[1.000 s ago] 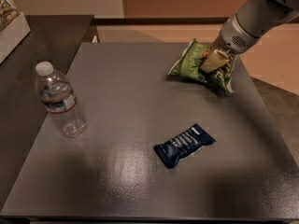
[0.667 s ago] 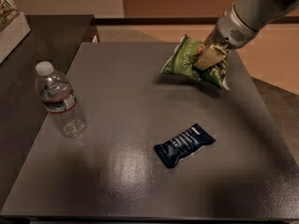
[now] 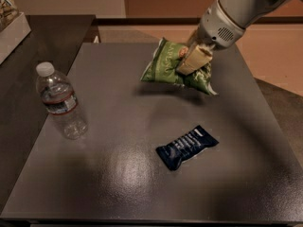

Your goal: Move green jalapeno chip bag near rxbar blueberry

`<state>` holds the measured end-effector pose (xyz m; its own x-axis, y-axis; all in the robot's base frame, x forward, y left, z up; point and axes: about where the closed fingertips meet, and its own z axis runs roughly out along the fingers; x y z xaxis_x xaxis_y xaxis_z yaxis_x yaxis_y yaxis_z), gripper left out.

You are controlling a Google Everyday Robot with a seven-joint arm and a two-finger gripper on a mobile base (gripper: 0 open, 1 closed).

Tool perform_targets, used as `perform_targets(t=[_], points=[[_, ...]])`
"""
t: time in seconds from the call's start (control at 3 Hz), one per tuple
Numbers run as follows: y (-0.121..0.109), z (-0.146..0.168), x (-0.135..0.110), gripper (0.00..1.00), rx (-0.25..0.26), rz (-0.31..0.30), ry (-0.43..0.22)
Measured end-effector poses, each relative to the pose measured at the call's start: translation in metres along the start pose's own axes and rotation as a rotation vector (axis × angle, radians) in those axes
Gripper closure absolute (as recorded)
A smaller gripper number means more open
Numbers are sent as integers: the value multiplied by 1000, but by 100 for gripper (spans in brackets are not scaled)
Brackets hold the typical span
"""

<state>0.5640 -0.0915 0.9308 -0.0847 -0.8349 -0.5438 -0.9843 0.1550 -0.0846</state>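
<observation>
The gripper point(image 3: 189, 63) is clamped on the green jalapeno chip bag point(image 3: 163, 65), one pale finger point(image 3: 194, 59) lying across the bag's face, so the claw is closed on the foil rather than spread. Taking the rxbar blueberry point(image 3: 187, 147) as the reference, the bag hangs on its far side, toward the back of the dark table point(image 3: 118, 174), almost straight behind the bar and well apart from it. A soft shadow falls on the tabletop between bag and bar, which suggests the bag is carried clear of the surface rather than dragged. The bar lies flat with its long axis on a diagonal, near end to the left and far end to the right; the bag's long axis runs roughly crosswise to the line joining the two. The coming move therefore turns on one direction: from the claw, the bar lies toward the camera and down, so the bag must travel forward over bare tabletop and descend just short of the bar's far edge. A clear water bottle point(image 3: 61, 103) stands far to the bar's left, well outside that path.
</observation>
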Motion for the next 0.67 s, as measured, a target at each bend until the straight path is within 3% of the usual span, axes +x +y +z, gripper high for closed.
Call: perform_targets(t=[0.33, 0.67], points=[[27, 9, -28, 100, -67, -51, -32], [27, 9, -28, 100, -67, -51, -32]])
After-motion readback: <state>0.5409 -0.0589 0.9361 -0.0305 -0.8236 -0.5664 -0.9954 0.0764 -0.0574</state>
